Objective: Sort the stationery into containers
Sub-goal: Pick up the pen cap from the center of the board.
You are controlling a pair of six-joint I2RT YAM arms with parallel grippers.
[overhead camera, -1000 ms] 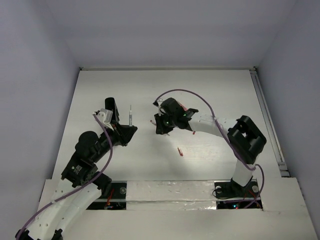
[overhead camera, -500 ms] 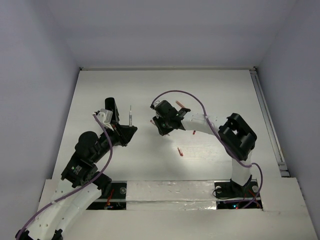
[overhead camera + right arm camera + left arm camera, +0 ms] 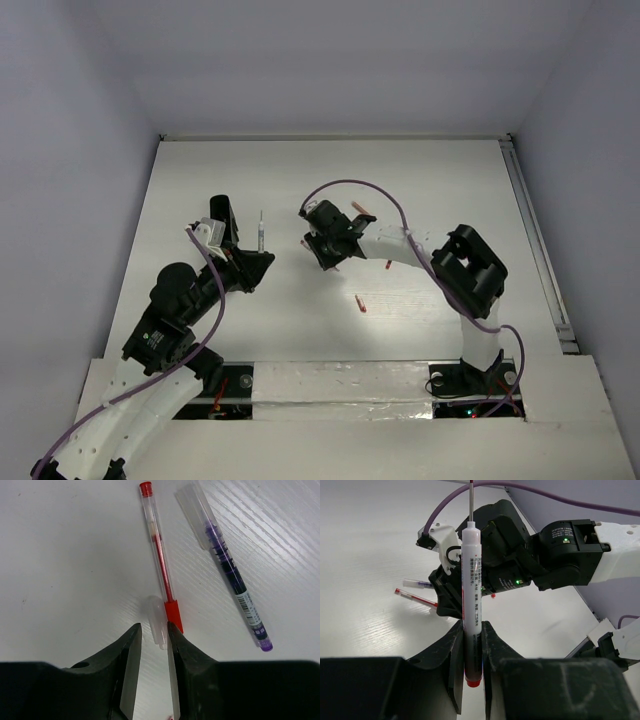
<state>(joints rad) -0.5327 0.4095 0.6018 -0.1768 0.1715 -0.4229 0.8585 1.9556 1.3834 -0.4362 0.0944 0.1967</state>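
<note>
My left gripper [image 3: 472, 630] [image 3: 257, 259] is shut on a white pen [image 3: 471, 585] with a red end cap, holding it by its lower part with the thin tip pointing away. The pen [image 3: 261, 232] shows left of centre in the top view. My right gripper [image 3: 154, 627] [image 3: 324, 254] hovers low over the table, jaws a little apart. A clear pen cap [image 3: 157, 617] lies loose between its fingertips. Beside the cap lies a red pen [image 3: 160, 550], and a purple pen [image 3: 232, 575] lies to its right. The containers are out of view.
A small red piece [image 3: 360, 303] lies on the white table nearer the bases, another [image 3: 387, 265] by the right forearm. The right arm [image 3: 555, 560] stands close in front of the left gripper. A rail [image 3: 535, 240] runs along the table's right edge.
The right gripper has moved slightly lower and its jaws have widened. The right elbow swung left. The left arm and its pen have stayed still.
</note>
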